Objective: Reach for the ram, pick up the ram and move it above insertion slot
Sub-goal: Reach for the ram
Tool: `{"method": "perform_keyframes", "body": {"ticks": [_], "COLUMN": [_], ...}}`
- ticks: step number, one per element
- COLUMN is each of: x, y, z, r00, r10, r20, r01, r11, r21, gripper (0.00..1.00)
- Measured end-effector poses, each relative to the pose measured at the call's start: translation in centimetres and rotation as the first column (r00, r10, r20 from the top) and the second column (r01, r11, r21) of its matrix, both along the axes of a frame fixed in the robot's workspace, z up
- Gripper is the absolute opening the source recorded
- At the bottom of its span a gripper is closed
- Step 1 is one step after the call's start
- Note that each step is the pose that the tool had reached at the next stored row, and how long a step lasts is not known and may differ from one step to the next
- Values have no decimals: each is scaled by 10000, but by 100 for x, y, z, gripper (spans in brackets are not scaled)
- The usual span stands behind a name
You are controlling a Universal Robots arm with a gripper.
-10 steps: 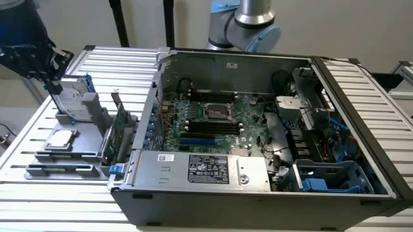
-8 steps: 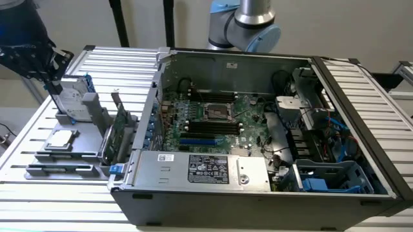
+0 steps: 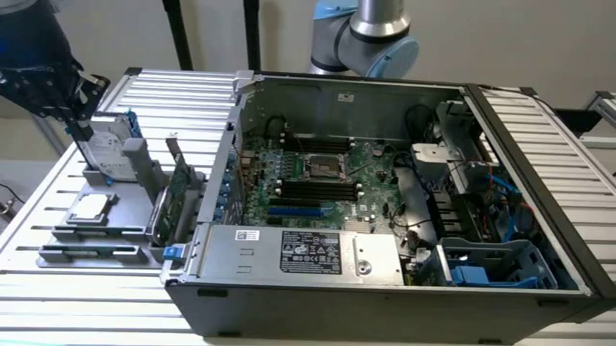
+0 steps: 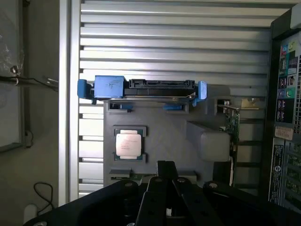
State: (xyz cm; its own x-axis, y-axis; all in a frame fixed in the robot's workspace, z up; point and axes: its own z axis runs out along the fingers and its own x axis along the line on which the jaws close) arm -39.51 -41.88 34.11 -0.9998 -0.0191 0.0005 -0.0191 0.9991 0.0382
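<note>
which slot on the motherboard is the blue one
The short slot at the board's edge nearest the silver labelled box. The long memory slots lying parallel just beyond it are all black.

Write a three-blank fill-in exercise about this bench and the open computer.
1. The gripper is ____.
2. The ram lies in the grey fixture, ____ the computer case.
3. The hard drive sits in a ____ carrier.
Missing words: shut; outside; blue.
</note>
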Motion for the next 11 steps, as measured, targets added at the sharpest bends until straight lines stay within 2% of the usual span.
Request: {"method": "perform_keyframes", "body": {"ticks": [3,5,8,11], "x": [0,-1,0,0], "y": [-4,-33,-141,-280], "z": [1,1,0,-2], "r00": [10000,10000,10000,10000], "r10": [0,-1,0,-1], "r20": [-3,-1,0,0], "r01": [0,1,0,1], "r11": [10000,10000,10000,10000], "r21": [-1,-1,0,0], "gripper": [11,11,11,11]}}
